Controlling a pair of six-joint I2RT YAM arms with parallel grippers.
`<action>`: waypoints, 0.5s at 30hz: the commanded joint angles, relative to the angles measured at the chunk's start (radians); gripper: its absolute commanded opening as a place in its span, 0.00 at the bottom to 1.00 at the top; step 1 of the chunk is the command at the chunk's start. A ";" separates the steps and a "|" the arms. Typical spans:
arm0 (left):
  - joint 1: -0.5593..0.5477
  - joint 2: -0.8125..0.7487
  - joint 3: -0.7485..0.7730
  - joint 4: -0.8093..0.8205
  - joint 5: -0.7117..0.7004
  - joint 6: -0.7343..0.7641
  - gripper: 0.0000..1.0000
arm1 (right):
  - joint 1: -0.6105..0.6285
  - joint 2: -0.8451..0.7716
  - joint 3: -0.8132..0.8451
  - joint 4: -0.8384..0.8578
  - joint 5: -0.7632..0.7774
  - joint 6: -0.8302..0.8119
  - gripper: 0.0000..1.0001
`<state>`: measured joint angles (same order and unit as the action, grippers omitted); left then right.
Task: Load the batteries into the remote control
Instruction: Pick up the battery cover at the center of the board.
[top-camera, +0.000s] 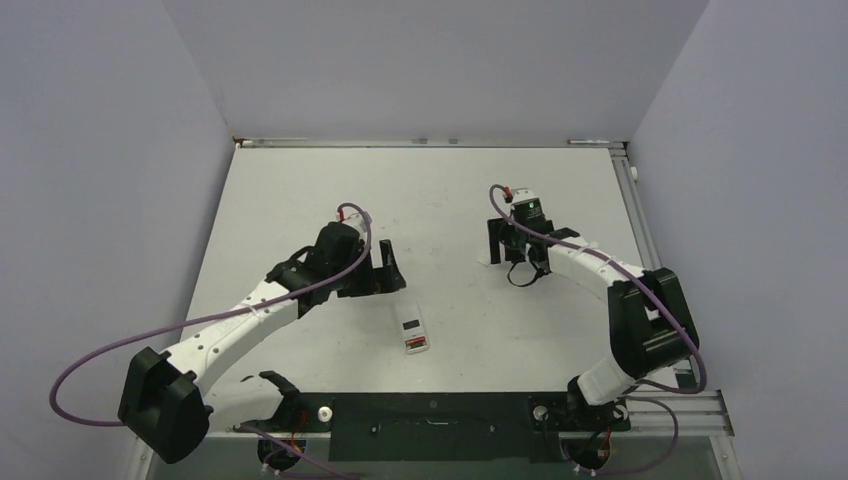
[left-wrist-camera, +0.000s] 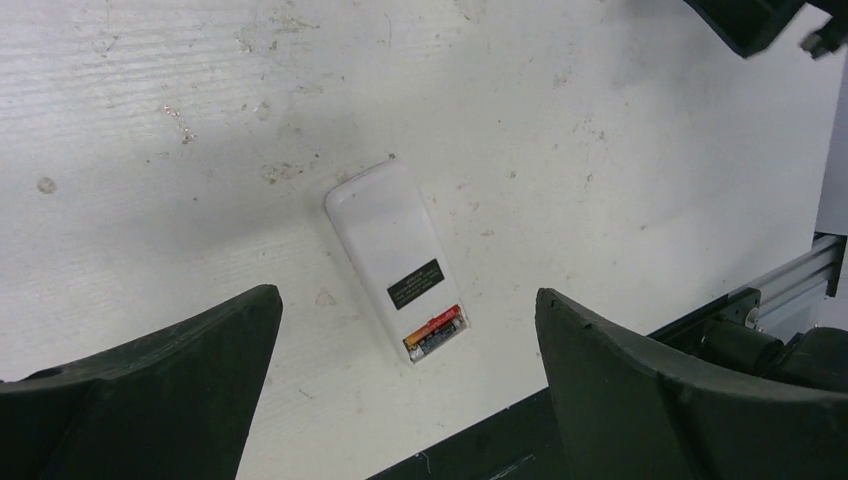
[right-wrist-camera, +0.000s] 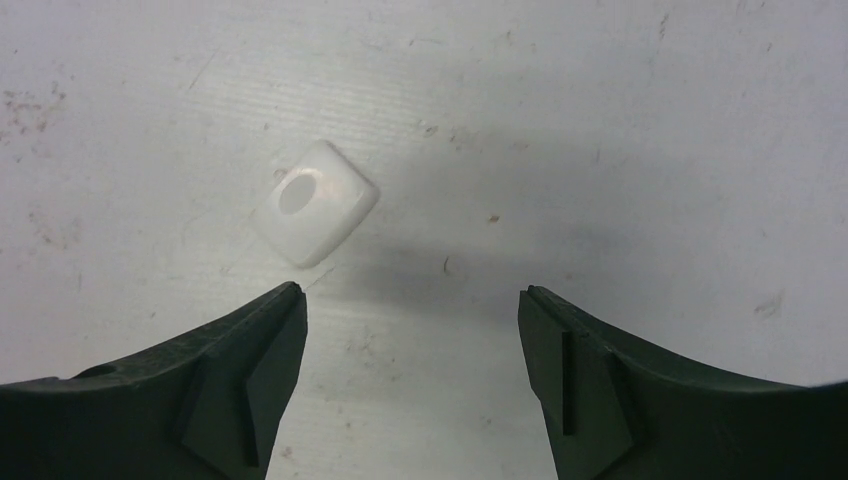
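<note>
The remote control (top-camera: 412, 333) lies white back up on the table, and also shows in the left wrist view (left-wrist-camera: 390, 245). Its battery bay at the near end is uncovered, with two batteries (left-wrist-camera: 435, 330) lying side by side in it, one red and one darker. My left gripper (left-wrist-camera: 408, 298) is open and empty, above the remote with a finger on each side and apart from it; in the top view it (top-camera: 390, 270) is just behind the remote. My right gripper (right-wrist-camera: 410, 292) is open and empty, just short of a small flat white square piece (right-wrist-camera: 313, 203).
The white table (top-camera: 300, 190) is walled at the back and both sides. A black base plate (top-camera: 430, 415) runs along the near edge. An aluminium rail (top-camera: 640, 220) borders the right side. The right arm (top-camera: 600, 270) bends in from the right.
</note>
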<state>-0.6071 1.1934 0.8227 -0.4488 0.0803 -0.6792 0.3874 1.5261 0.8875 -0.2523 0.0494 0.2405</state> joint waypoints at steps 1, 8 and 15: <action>0.015 -0.108 0.012 -0.041 0.034 0.041 0.96 | -0.053 0.092 0.102 0.051 -0.208 -0.158 0.76; 0.033 -0.189 -0.011 -0.079 0.077 0.082 0.96 | -0.053 0.209 0.178 0.027 -0.279 -0.321 0.75; 0.041 -0.212 -0.050 -0.067 0.128 0.089 0.96 | -0.053 0.301 0.253 -0.039 -0.328 -0.398 0.72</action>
<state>-0.5735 1.0016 0.7830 -0.5121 0.1581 -0.6147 0.3298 1.8015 1.0771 -0.2722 -0.2184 -0.0761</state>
